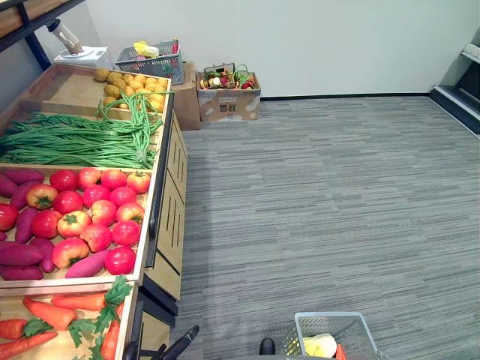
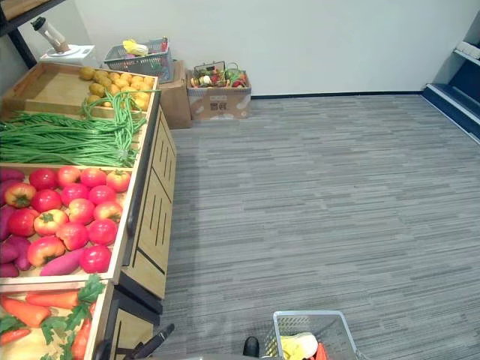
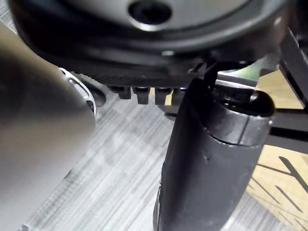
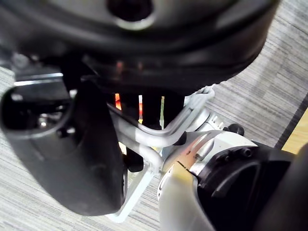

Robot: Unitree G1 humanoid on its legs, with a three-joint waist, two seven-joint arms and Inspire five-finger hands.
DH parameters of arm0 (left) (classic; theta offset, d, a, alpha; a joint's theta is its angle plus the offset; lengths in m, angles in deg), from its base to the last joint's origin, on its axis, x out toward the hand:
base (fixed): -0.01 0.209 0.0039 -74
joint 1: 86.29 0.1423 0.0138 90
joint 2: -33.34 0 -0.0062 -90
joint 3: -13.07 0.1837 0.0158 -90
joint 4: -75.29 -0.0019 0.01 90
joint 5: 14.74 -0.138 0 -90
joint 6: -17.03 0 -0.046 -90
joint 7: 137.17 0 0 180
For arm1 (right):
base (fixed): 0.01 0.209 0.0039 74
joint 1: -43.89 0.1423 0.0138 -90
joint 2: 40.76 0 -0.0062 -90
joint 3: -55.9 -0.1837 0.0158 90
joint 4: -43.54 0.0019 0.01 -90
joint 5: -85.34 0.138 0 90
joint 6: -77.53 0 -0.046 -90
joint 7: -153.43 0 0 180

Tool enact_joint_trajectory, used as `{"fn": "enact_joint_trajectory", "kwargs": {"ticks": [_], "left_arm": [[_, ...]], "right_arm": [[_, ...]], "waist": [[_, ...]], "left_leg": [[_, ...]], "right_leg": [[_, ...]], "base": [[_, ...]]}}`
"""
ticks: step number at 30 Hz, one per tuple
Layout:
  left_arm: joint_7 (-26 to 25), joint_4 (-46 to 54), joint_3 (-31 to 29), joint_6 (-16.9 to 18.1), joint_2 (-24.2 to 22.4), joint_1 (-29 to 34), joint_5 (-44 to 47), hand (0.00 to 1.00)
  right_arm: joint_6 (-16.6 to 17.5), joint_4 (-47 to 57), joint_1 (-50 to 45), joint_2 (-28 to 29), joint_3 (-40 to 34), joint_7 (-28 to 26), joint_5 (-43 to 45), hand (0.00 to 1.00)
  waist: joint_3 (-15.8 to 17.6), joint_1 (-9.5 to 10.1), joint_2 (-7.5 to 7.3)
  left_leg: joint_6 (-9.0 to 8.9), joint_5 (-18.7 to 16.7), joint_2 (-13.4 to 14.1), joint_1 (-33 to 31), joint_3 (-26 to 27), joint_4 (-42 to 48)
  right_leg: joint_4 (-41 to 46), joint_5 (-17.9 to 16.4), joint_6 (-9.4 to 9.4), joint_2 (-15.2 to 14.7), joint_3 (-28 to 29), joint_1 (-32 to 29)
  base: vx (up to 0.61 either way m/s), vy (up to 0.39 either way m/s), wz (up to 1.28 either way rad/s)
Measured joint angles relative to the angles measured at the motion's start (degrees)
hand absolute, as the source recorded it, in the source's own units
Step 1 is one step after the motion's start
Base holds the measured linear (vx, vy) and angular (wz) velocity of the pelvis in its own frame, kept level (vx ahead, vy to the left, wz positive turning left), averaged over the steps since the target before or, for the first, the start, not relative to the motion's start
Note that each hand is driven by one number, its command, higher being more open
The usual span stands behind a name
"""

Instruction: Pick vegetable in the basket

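Note:
A wooden produce stand (image 1: pixel 159 202) runs along my left. It holds potatoes (image 1: pixel 135 84), long green beans (image 1: pixel 75 141), tomatoes (image 1: pixel 94 214), purple sweet potatoes (image 1: pixel 19 255) and carrots (image 1: pixel 52 313). A grey wire basket (image 1: pixel 324 320) hangs low on my right with a yellow vegetable (image 1: pixel 321 346) and an orange one (image 1: pixel 340 352) inside. My right hand (image 4: pixel 96 168) is curled round the basket's grey handle (image 4: pixel 163 130). My left hand (image 1: pixel 180 346) hangs just off the stand's near corner beside the carrots, fingers straight and holding nothing.
Against the back wall stand a cardboard box of mixed vegetables (image 1: pixel 229 94) and a second grey basket (image 1: pixel 150 61) on a brown box. A white scale (image 1: pixel 81 54) sits behind the potatoes. A dark shelf base (image 1: pixel 459 101) lies far right. Grey carpet (image 1: pixel 322 195) spreads between.

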Motion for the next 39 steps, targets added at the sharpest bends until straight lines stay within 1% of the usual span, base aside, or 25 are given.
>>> {"fn": "enact_joint_trajectory", "kwargs": {"ticks": [6, 7, 9, 11, 12, 14, 15, 17, 19, 20, 22, 24, 26, 27, 28, 29, 30, 31, 32, 33, 35, 36, 37, 38, 39], "left_arm": [[-0.26, 0.15, 1.41, 0.11, 0.35, -0.23, 0.34, 1.0], [-0.53, 0.16, 2.49, 0.14, 0.3, -0.14, 1.14, 1.0], [-0.78, 0.22, 2.6, 0.14, 0.19, 0.04, 1.33, 1.0], [-0.93, 0.3, 2.63, 0.14, 0.14, 0.05, 1.28, 1.0], [-0.93, 0.82, 2.81, 0.14, -0.06, 0.16, 1.03, 1.0], [-0.83, 2.54, 3.62, 0.13, -0.14, 0.49, -0.15, 1.0], [-0.8, 2.91, 3.88, 0.12, -0.15, 0.45, -0.21, 1.0], [-0.54, 3.68, 4.81, -0.02, 0.23, 0.36, -1.77, 1.0], [-0.29, 3.98, 4.84, -0.28, 0.39, 0.35, -2.47, 1.0], [-0.15, 4.03, 4.83, -0.59, 0.59, 0.5, -2.47, 1.0], [0.38, 3.91, 4.94, -0.7, 0.84, 0.54, -2.53, 1.0], [0.56, 3.9, 4.93, -0.92, 1.12, 0.58, -2.71, 1.0], [0.58, 3.91, 4.93, -1.2, 1.6, 0.58, -3.49, 1.0], [0.7, 3.91, 4.98, -1.34, 2.82, 0.72, -3.74, 1.0], [0.87, 2.37, 5.57, -1.62, 2.54, 0.1, -4.34, 1.0], [0.59, 2.31, 6.41, -1.63, 2.01, 0.06, -4.55, 1.0], [0.72, 2.42, 6.68, -1.52, 2.12, 0.07, -4.52, 1.0], [1.13, 2.58, 6.48, -1.08, 2.5, 0.25, -4.5, 1.0], [1.36, 3.08, 6.43, -0.44, 2.71, 0.74, -4.5, 1.0], [1.4, 3.43, 6.39, 0.03, 2.7, 0.83, -4.43, 1.0], [1.62, 4.66, 6.18, 0.8, 2.39, 0.9, -3.2, 1.0], [1.71, 5.13, 5.41, 1.32, 1.97, 0.89, -2.29, 1.0], [1.74, 5.24, 4.67, 1.47, 1.87, 0.89, -2.29, 1.0], [1.65, 5.51, 4.34, 1.81, 1.51, 0.92, -2.37, 1.0], [1.64, 5.76, 4.37, 1.77, 1.52, 0.87, -2.5, 1.0]], "right_arm": [[-0.02, 0.11, 1.68, -0.99, 3.68, 0.0, -1.73, 0.0], [-0.06, 0.17, 1.81, -1.02, 3.69, 0.0, -1.75, 0.0], [-0.09, 0.37, 1.78, -1.17, 3.66, 0.02, -1.73, 0.0], [-0.38, 1.21, 1.76, -1.1, 3.85, 0.01, -1.68, 0.0], [-0.36, 1.8, 1.92, -1.05, 4.11, 0.03, -1.62, 0.0], [-0.35, 2.85, 2.02, -0.8, 4.77, 0.03, -1.06, 0.0], [-0.27, 3.24, 2.12, -0.85, 4.95, 0.05, -0.61, 0.0], [0.31, 3.8, 2.92, -1.68, 6.01, 0.15, 1.22, 0.0], [1.28, 3.78, 2.86, -2.0, 6.0, 0.17, 1.27, 0.0], [1.77, 3.79, 2.76, -2.16, 5.97, 0.15, 1.82, 0.0], [2.26, 3.77, 2.53, -2.16, 5.94, 0.15, 2.7, 0.0], [2.35, 3.64, 2.51, -2.01, 5.85, 0.16, 2.72, 0.0], [2.34, 3.6, 2.51, -1.96, 5.84, 0.16, 2.68, 0.0], [2.3, 3.23, 2.43, -1.27, 5.85, 0.16, 2.19, 0.0], [2.14, 2.66, 3.62, -2.23, 5.87, 0.21, 0.84, 0.0], [2.05, 2.64, 4.08, -2.49, 5.89, 0.23, 0.37, 0.0], [1.73, 2.55, 4.42, -2.6, 5.93, 0.23, 0.1, 0.0], [1.44, 2.14, 4.6, -2.64, 6.32, 0.23, 0.03, 0.0], [0.74, 1.97, 4.71, -2.86, 7.64, 0.22, 0.08, 0.0], [0.23, 1.95, 4.78, -3.19, 8.5, 0.24, 0.28, 0.0], [-1.36, 0.95, 4.85, -4.3, 9.69, 0.35, 0.41, 0.0], [-2.34, 0.18, 4.88, -4.95, 10.01, 0.53, 0.38, 0.0], [-2.68, -0.3, 4.92, -5.23, 10.08, 0.54, 0.29, 0.0], [-2.76, -1.12, 4.8, -5.31, 10.17, 0.53, 0.12, 0.0], [-2.89, -1.28, 4.5, -5.22, 10.2, 0.52, -0.1, 0.0]], "waist": [[0.42, 0.21, -0.26], [0.58, 0.25, -0.26], [0.64, 0.46, -0.17], [0.86, 0.69, -0.01], [1.09, 0.75, 0.24], [1.49, 0.84, -0.1], [1.75, 1.05, -0.1], [2.82, 1.25, -0.38], [3.53, 0.94, -0.16], [3.71, 0.28, -0.38], [3.7, -0.13, -0.33], [3.71, -0.15, -0.31], [3.7, -0.01, -0.57], [3.65, 0.04, -2.05], [4.15, 0.23, 0.55], [4.31, 0.12, 1.45], [4.43, 0.27, 1.48], [3.91, 0.47, 0.82], [3.03, 0.59, 0.17], [2.83, 0.66, 0.12], [2.39, 1.25, 0.93], [2.28, 1.73, 1.11], [2.26, 1.87, 1.31], [2.23, 2.05, 1.22], [2.22, 2.05, 0.84]], "left_leg": [[0.48, -1.51, -0.06, 1.71, -0.61, 0.9], [0.52, -1.69, 0.23, 1.7, -0.71, 1.04], [0.48, -1.82, 0.25, 1.67, -0.82, 1.02], [0.39, -2.22, 0.31, 1.8, -0.96, 1.28], [0.38, -2.54, 0.35, 1.84, -0.94, 1.77], [0.42, -3.11, 0.0, 2.23, -0.88, 1.92], [0.53, -3.27, -0.12, 2.48, -0.67, 1.81], [1.26, -3.57, -0.56, 3.87, -0.16, 1.1], [1.83, -3.18, -0.87, 5.97, -0.32, -0.16], [1.7, -2.86, -0.77, 6.92, -1.03, -0.43], [1.2, -3.21, 0.05, 7.02, -2.29, -0.18], [-0.57, -3.86, 2.12, 6.93, -3.7, 0.4], [-2.44, -4.67, 3.68, 7.01, -4.44, 1.04], [-4.49, -5.74, 4.26, 7.81, -4.95, 1.4], [-6.4, -5.89, 8.85, 8.85, -4.49, 2.12], [-7.44, -5.11, 10.65, 9.01, -4.65, 1.95], [-8.06, -3.5, 11.43, 8.68, -4.72, 2.44], [-7.67, -1.24, 11.67, 7.07, -4.72, 4.54], [-6.7, 1.09, 11.79, 4.46, -4.7, 8.04], [-5.6, 1.99, 12.08, 2.97, -4.74, 10.49], [-2.76, 5.74, 14.82, -2.97, -5.09, 22.6], [-2.26, 7.1, 16.4, -6.73, -6.0, 30.94], [-2.83, 6.21, 16.54, -8.28, -6.56, 34.77], [-3.72, 4.06, 16.23, -10.4, -6.12, 38.99], [-4.24, 2.27, 15.18, -11.36, -4.29, 38.25]], "right_leg": [[-0.02, -0.73, 0.52, -0.04, 0.48, 1.37], [0.0, -2.05, 0.1, -0.49, -1.34, 1.56], [0.25, -2.3, 0.25, -1.26, -4.99, 1.77], [3.42, -3.06, 0.29, -1.63, -5.87, 0.73], [7.89, -5.12, 0.62, -2.11, -5.89, -1.08], [17.53, -8.62, 1.23, -3.96, -6.85, -4.71], [20.51, -9.22, 1.57, -4.62, -7.77, -5.88], [32.49, -10.37, 3.08, -8.34, -11.56, -10.39], [38.03, -10.48, 3.31, -11.05, -14.1, -11.94], [40.11, -12.5, 3.12, -12.56, -15.28, -12.15], [36.82, -13.88, 3.23, -13.68, -14.93, -12.16], [27.74, -12.06, 4.26, -13.68, -13.05, -11.66], [23.08, -8.3, 5.19, -13.87, -11.48, -11.26], [20.14, -1.87, 5.55, -14.5, -11.47, -9.86], [21.74, -4.99, 3.54, -10.3, -13.22, -8.7], [22.93, -7.09, 2.83, -8.92, -14.02, -9.05], [23.9, -8.75, 2.58, -8.39, -14.33, -9.27], [24.05, -9.86, 2.06, -8.23, -14.65, -9.42], [23.07, -10.49, 1.63, -7.95, -14.74, -9.28], [22.04, -10.63, 1.39, -7.66, -14.7, -8.73], [17.71, -10.74, 0.85, -5.65, -15.06, -5.49], [15.46, -10.76, 0.07, -4.48, -15.23, -3.09], [14.49, -10.65, -0.12, -4.1, -15.38, -1.75], [12.79, -10.09, -0.51, -3.75, -15.86, 0.73], [11.27, -10.03, -0.58, -3.7, -16.36, 2.86]], "base": [[0.02, 0.048, -0.11], [-0.06, 0.023, 0.02], [-0.04, 0.009, 0.05], [-0.04, 0.031, 0.02], [0.0, 0.0, 0.0], [-0.01, 0.036, -0.05], [-0.03, 0.042, -0.17], [-0.04, 0.034, -0.14], [0.02, -0.001, 0.12], [0.05, -0.032, 0.29], [0.05, -0.124, 0.41], [0.11, -0.264, 0.38], [0.2, -0.32, 0.24], [0.29, -0.424, 0.12], [0.35, -0.477, 0.11], [0.28, -0.371, 0.04], [0.22, -0.312, 0.09], [0.25, -0.358, 0.07], [0.26, -0.353, 0.05], [0.27, -0.343, 0.06], [0.22, -0.293, 0.06], [0.16, -0.228, 0.03], [0.21, -0.197, -0.01], [0.27, -0.19, 0.03], [0.28, -0.154, 0.06]]}}
